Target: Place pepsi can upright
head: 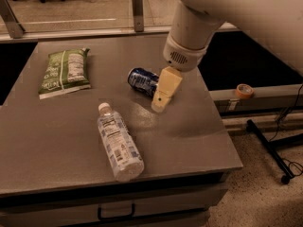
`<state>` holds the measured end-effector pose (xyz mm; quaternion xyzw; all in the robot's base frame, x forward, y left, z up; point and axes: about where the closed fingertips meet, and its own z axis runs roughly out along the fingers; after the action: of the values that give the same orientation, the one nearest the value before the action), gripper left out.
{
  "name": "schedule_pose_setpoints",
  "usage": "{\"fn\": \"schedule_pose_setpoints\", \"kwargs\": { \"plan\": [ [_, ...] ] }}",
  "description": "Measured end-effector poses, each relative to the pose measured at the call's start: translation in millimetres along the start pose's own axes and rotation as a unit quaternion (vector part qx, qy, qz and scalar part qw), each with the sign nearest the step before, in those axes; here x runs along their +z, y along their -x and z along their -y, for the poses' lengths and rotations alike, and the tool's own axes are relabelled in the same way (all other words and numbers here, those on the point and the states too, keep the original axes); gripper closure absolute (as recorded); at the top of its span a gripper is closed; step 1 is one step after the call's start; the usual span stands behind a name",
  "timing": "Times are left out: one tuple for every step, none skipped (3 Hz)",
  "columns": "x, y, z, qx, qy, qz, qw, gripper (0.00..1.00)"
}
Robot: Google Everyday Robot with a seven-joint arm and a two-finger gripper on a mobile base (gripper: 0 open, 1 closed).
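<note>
The pepsi can (142,80), dark blue with white markings, lies on its side near the middle of the grey table (57,141). My gripper (160,107) hangs from the white arm, right in front of the can's right end, which it partly hides. Its cream fingers (165,89) point down and to the left, close above the tabletop. Nothing shows held in it.
A clear water bottle (119,142) with a white cap lies on its side at the front left of the can. A green snack bag (65,71) lies at the back left. A tape roll (244,90) sits on a ledge to the right. The table's right edge is near the arm.
</note>
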<state>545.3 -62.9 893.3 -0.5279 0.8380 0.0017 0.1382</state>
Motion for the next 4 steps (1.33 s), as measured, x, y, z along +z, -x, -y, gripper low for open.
{"fn": "schedule_pose_setpoints", "kwargs": {
  "plan": [
    [23,36,10,0.02,0.007,0.019,0.9996,0.0],
    [45,66,17,0.028,0.01,0.028,0.9992,0.0],
    [65,88,28,0.038,0.011,0.03,0.9988,0.17],
    [78,101,32,0.033,0.015,0.03,0.9989,0.4]
  ]
}}
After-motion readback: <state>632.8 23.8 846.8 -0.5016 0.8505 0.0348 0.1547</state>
